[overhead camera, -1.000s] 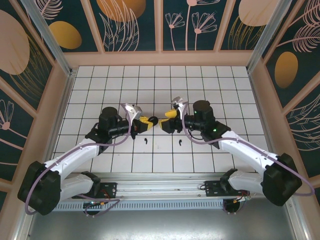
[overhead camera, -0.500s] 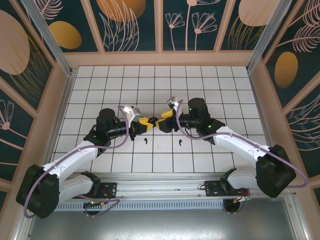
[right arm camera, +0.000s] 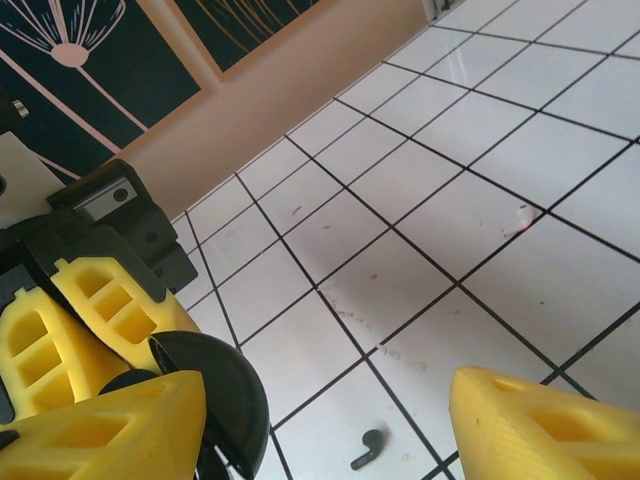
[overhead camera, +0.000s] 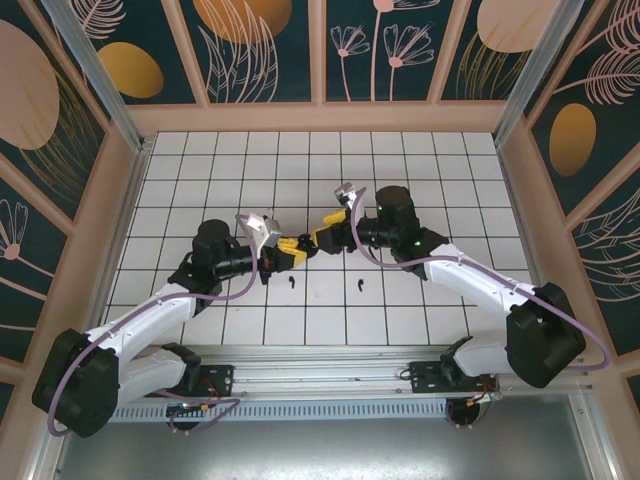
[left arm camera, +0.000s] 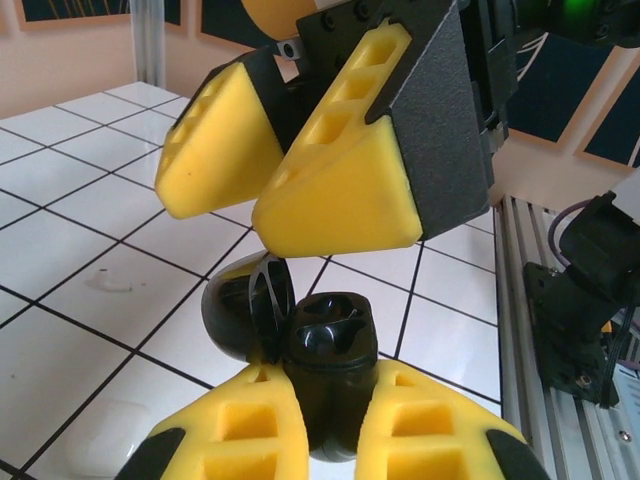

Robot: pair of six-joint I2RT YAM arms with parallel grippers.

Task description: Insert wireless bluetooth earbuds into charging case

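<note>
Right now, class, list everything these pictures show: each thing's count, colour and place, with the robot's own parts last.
charging case: one, black, lid open, mid-table, gripped by the left arm
earbuds: two, black, loose on the tiles between the grippers and the arm bases; the second lies to the right
table: one, white tiles with dark lines
wall panels: several, dark teal with orange and pink plant shapes, around the table
left gripper: one, yellow-padded jaws shut on the charging case
right gripper: one, yellow-padded jaws open, beside the case lid
</note>
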